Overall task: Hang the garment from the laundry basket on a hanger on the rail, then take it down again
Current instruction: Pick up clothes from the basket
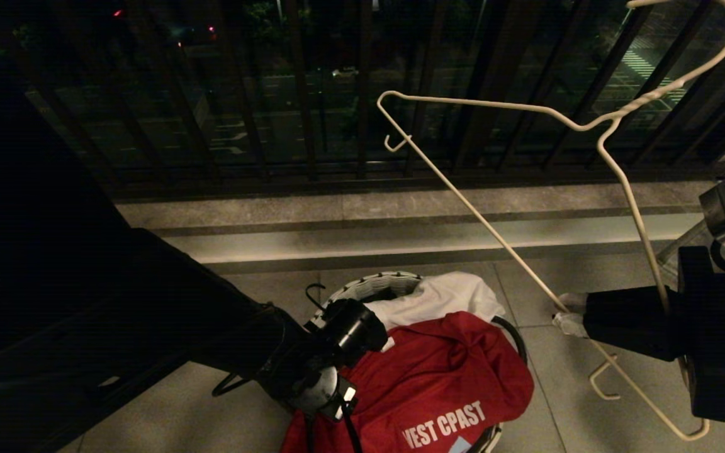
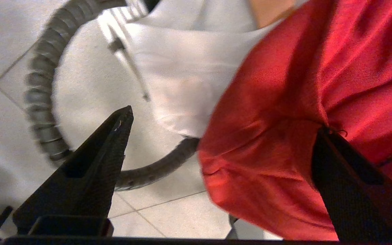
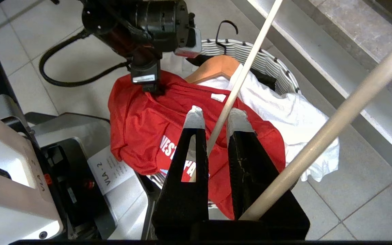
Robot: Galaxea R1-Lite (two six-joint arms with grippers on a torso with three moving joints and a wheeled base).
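Left arm: reaches in from the left, low over the laundry basket (image 1: 369, 286).
Left end effector (image 2: 223, 126): fingers spread wide, pointing down at the basket; one finger (image 2: 339, 170) lies against a fold of the red cloth, the other stands over the white cloth and the floor; nothing pinched.
Laundry basket: round white woven basket on the tiled floor, full and heaped above its rim.
Garment (image 1: 438, 377): red T-shirt with white lettering, bunched on top of the pile, spilling over the basket's near rim.
White cloth (image 1: 444, 296): beside the red shirt, draped over the far rim.
Wooden hanger (image 3: 216, 66): tan, partly buried at the far side of the basket.
Hanger (image 1: 513, 245): thin white wire, tilted in the air to the right of and above the basket.
Right end effector (image 3: 214, 119): fingers pinching a wire of the hanger, well above the floor.
Background: dark railing and a stone ledge beyond the basket.
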